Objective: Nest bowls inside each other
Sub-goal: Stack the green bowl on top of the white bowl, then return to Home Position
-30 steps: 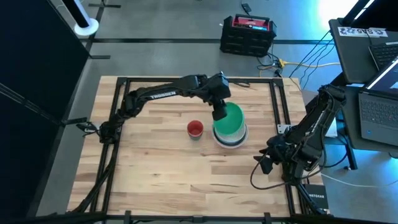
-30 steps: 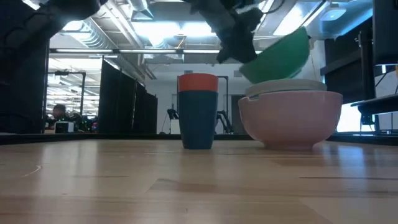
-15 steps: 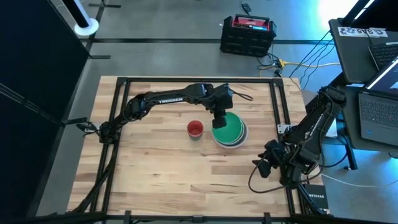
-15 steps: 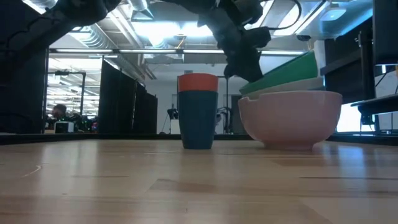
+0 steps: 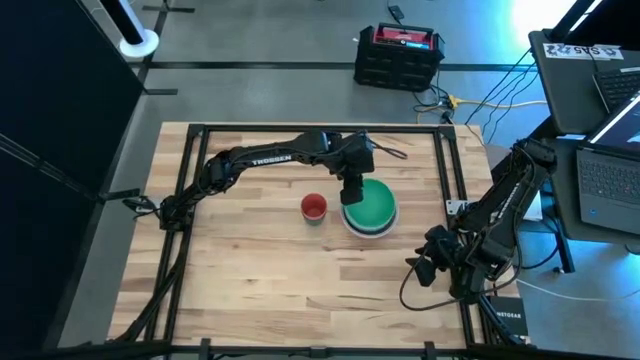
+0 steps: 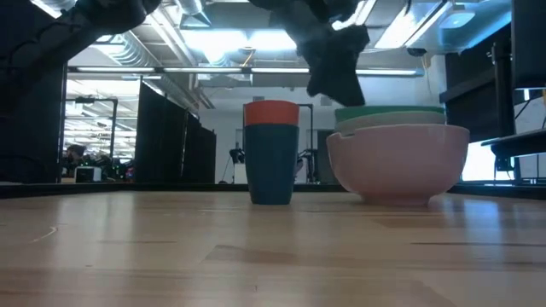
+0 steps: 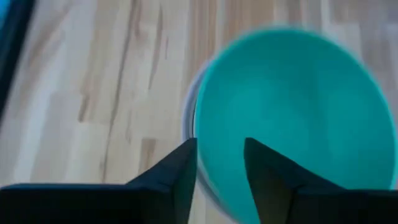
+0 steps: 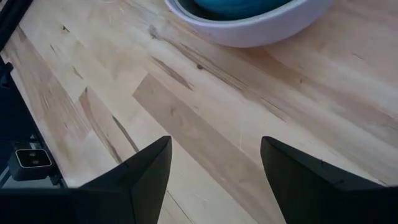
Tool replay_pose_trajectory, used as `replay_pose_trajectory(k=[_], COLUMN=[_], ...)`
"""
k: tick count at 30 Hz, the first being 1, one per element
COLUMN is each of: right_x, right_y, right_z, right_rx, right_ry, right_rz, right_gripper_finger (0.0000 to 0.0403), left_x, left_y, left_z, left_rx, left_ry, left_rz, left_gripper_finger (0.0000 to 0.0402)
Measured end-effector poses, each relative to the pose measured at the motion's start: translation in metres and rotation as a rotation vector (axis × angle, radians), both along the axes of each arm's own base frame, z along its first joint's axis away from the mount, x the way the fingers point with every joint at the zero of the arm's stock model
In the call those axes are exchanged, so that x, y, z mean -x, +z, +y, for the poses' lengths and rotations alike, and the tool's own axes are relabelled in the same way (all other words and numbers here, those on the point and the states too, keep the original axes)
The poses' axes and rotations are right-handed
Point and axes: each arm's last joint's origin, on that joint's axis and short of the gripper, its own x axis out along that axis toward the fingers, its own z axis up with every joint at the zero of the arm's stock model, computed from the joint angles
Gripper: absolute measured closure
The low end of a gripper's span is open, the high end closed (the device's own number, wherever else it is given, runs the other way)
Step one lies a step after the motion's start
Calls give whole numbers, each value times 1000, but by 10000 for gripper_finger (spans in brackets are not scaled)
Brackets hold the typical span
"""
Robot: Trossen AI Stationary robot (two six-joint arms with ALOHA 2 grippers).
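A green bowl [image 5: 372, 203] sits level inside a stack whose outer bowl is large and pink [image 6: 397, 162], right of the table's middle. My left gripper [image 7: 221, 168] hangs over the stack's left side. It is open, with one finger inside the green bowl's rim [image 7: 200, 143] and one outside, and I see no touch. To the left stands a red cup [image 5: 314, 207] in a dark blue one [image 6: 271, 162]. My right gripper [image 8: 214, 162] waits open near the table's right edge.
Black frame rails [image 5: 300, 129] run round the wooden table. A black crate [image 5: 398, 55] stands on the floor beyond the far edge, and laptops [image 5: 600, 150] are off to the right. Bare wood [image 5: 300, 280] lies between the bowls and the near edge.
The green bowl was held tilted above the stack, its right side high. My left gripper has sunk a little toward the stack, and the bowl has come down to lie level inside it.
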Motion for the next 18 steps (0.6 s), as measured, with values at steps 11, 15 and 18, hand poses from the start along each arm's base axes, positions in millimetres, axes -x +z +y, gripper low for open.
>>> replay_pose_trajectory(k=[11,15,18], right_x=[-2,-3,-4], right_y=[2,4,6], right_z=[-3,-4,-5], right_rx=[133,182,224], right_ry=[34,33,14], right_rz=[-90,-145,-211], right_gripper_finger=[171,171,191], left_x=[27,48,72], left_y=[40,66,97], left_z=[-8,-30,-52], left_rx=[-38,-52,-93], left_ry=[-35,-55,-97], left_rz=[28,59,38], left_gripper_finger=[264,285,340])
